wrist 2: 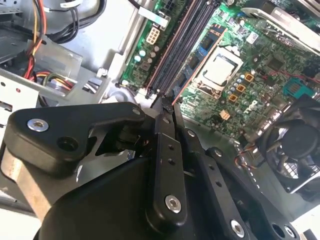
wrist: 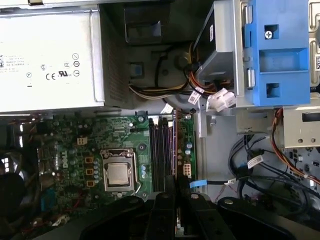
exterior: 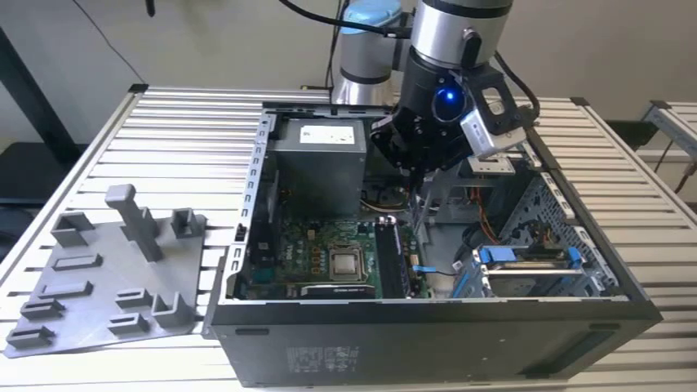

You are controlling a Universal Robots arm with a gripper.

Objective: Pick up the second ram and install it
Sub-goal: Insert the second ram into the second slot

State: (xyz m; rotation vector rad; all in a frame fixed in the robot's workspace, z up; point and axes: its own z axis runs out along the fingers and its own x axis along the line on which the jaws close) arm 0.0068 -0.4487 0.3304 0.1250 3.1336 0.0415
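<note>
Jaws are clamped on the ram (wrist: 175, 150). It juts straight out from between them, edge-on in the first wrist view, running lengthwise along the slots (wrist: 159, 150).

You have the jaws inside the open case (exterior: 436, 335), over the board (wrist: 75, 145). The slots lie just beyond the jaws, and the CPU (wrist: 118, 175) sits on the far side of the slots from the ram.

In the exterior view the ram hangs below the jaws with its lower edge well above the board. It doesn't touch a slot.

The gray tray (exterior: 98, 278) sits on the counter (exterior: 185, 122), outside the case and well away from the jaws.

My read: pick-up is done and the install is in hand, with the ram not seated by the look of it. Seating calls for the ram's edge parallel to the slot and centred between the end latches, then a straight, even push. Any tilt risks jamming one end.
</note>
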